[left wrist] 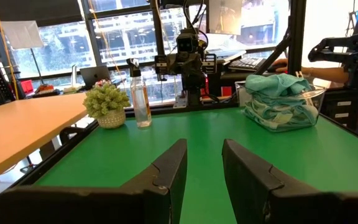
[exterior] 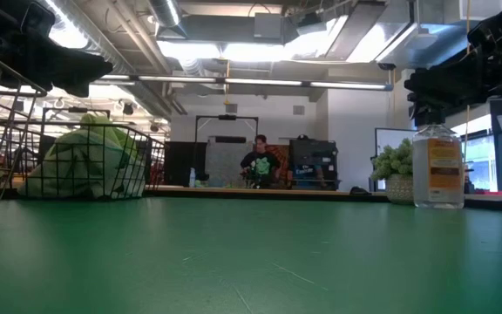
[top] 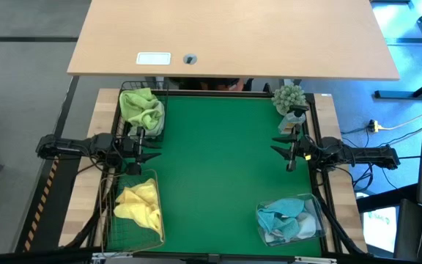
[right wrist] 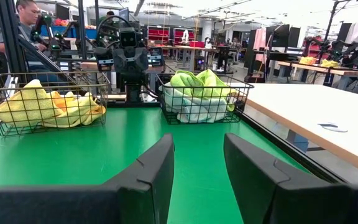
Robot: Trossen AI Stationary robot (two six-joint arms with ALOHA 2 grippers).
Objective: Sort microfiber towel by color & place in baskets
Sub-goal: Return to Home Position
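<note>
Green towels fill the black wire basket (top: 141, 108) at the table's far left, also in the right wrist view (right wrist: 202, 94). Yellow towels lie in the tan wire basket (top: 132, 209) at the near left (right wrist: 45, 106). Teal towels sit in the clear tub (top: 290, 218) at the near right (left wrist: 280, 99). My left gripper (top: 151, 150) hovers open at the left side between the two wire baskets, holding nothing (left wrist: 204, 168). My right gripper (top: 278, 144) hovers open at the right side, also holding nothing (right wrist: 199, 165).
A small potted plant (top: 290, 100) and a clear bottle (left wrist: 140, 99) stand at the table's far right corner. The green mat (top: 218, 169) lies bare between the arms. A wooden desk (top: 233, 37) stands beyond the far edge. A person (exterior: 256, 162) is in the room behind.
</note>
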